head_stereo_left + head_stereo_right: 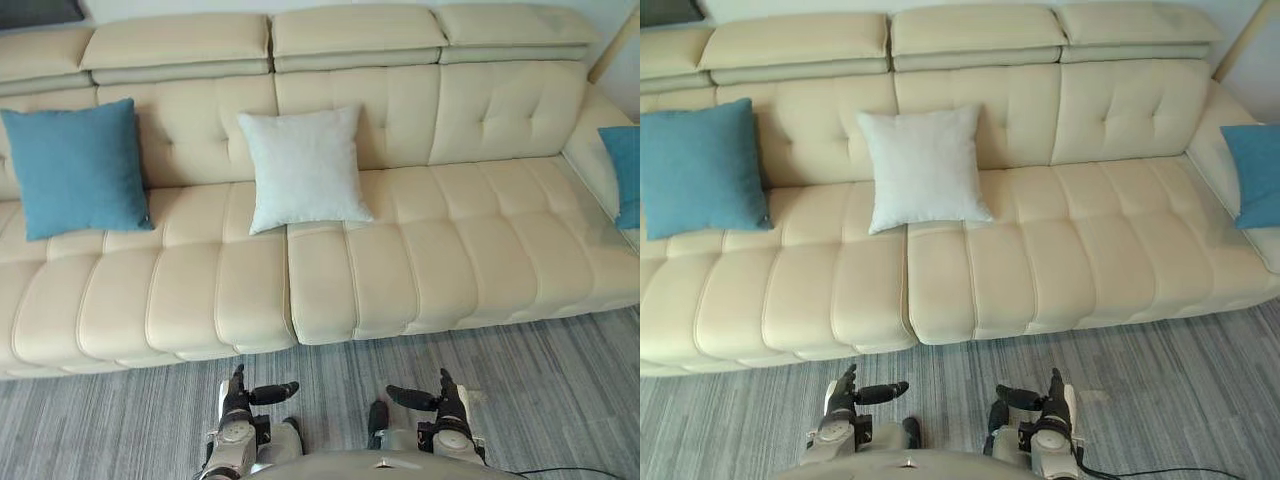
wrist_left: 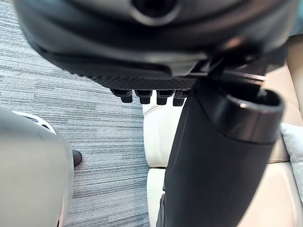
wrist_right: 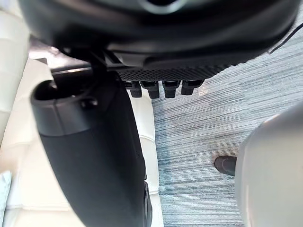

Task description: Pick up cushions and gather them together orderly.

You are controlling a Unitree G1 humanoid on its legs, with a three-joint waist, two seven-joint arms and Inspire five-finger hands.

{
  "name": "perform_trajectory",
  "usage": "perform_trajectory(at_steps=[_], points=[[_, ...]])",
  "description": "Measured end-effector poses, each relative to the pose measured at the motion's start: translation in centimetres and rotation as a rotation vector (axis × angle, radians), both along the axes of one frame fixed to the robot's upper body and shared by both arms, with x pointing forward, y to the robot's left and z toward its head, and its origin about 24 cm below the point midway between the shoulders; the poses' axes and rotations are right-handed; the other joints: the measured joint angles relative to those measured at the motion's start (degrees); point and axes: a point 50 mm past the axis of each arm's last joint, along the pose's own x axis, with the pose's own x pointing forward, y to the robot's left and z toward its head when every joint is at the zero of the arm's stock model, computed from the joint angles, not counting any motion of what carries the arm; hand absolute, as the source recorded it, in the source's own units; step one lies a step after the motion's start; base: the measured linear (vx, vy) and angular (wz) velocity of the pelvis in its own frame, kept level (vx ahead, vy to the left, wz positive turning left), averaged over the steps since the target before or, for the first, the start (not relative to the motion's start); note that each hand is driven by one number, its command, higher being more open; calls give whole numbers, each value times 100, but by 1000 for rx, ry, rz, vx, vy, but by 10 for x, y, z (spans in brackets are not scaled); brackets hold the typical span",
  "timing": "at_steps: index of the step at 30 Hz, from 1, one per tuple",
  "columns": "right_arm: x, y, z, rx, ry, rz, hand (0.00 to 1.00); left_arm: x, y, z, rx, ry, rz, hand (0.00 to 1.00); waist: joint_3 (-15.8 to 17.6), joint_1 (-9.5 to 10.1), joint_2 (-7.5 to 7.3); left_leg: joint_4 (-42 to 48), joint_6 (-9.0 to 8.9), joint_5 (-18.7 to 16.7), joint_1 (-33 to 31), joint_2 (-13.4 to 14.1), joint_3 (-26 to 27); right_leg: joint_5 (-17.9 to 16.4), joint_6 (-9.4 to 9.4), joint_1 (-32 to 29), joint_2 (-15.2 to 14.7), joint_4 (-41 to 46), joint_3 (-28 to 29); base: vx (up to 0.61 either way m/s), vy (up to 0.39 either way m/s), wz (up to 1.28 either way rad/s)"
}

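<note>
Three cushions are on a beige sofa (image 1: 400, 270). A blue cushion (image 1: 75, 170) stands at the far left, a white cushion (image 1: 303, 168) near the middle, and a second blue cushion (image 1: 1255, 175) at the right end on the armrest. My left hand (image 1: 240, 395) and right hand (image 1: 445, 400) hang low over the floor in front of the sofa, well short of the cushions. Both are open, thumbs turned inward, holding nothing. In the wrist views the left hand (image 2: 151, 56) and right hand (image 3: 161, 52) show straight fingers over the carpet.
Grey striped carpet (image 1: 560, 400) runs along the sofa's front edge. The seat between the white cushion and the right blue cushion is bare. A pale wooden pole (image 1: 612, 45) leans at the far right behind the sofa.
</note>
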Motion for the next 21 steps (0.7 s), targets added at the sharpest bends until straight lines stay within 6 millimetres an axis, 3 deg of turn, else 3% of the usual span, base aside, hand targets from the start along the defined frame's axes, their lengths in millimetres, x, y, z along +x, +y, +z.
perform_trajectory(at_steps=[7,8,9,11,12,13,14,18,20,21], points=[[-3,-4,-4,18,27,-41,100,-2,2,-3,20,37,-43,100,-55,-87,-91,-126,13,15,276,-54,710,469,23,-77,164,-458,706,11,46,-62],[0,-2,-6,21,39,-32,100,0,5,-3,28,35,-46,100,-52,-102,-135,-186,16,14,281,-35,931,615,-114,-168,178,-624,494,-59,-51,-86],[6,-1,-6,24,42,-24,100,1,5,-2,29,32,-48,100,-12,-137,-108,-262,30,11,292,81,1204,447,-443,-173,99,-656,-73,-45,-53,-103],[9,0,-7,27,61,-14,100,-1,4,-3,30,43,-58,100,38,-133,-29,-313,-11,43,462,340,1661,19,-971,-310,-292,11,-2029,1,-81,-140],[9,2,-8,33,67,-10,100,-10,15,-5,53,72,-56,100,4,-136,-122,-278,-61,16,659,312,2004,-52,-905,-182,-530,219,-2987,52,-117,-136],[9,2,-8,33,67,-10,100,-10,15,-5,53,73,-56,100,-1,-138,-130,-273,-69,11,665,307,2004,-34,-865,-180,-528,215,-2986,92,-157,-124],[7,-6,-8,14,72,-13,100,-10,18,-5,60,74,-57,100,28,-195,-98,-229,-86,1,733,378,1850,39,-645,-137,-333,102,-2761,101,-182,-86],[3,-25,-7,-34,90,-21,100,-9,18,-4,61,70,-68,100,92,-171,46,382,-177,-96,813,777,1771,-88,-710,-129,96,-32,-2174,77,-156,-93],[-4,-32,-8,-39,102,-56,100,-9,14,-5,55,74,-88,100,166,-198,179,1894,-51,-83,450,1403,1514,-178,-829,66,491,-109,-1948,143,-307,-91],[-5,-36,-8,-49,101,-64,100,-10,10,-6,40,75,-85,100,209,-201,277,2653,199,85,205,1670,1294,-206,-871,197,675,-163,-1796,177,-312,-102]])
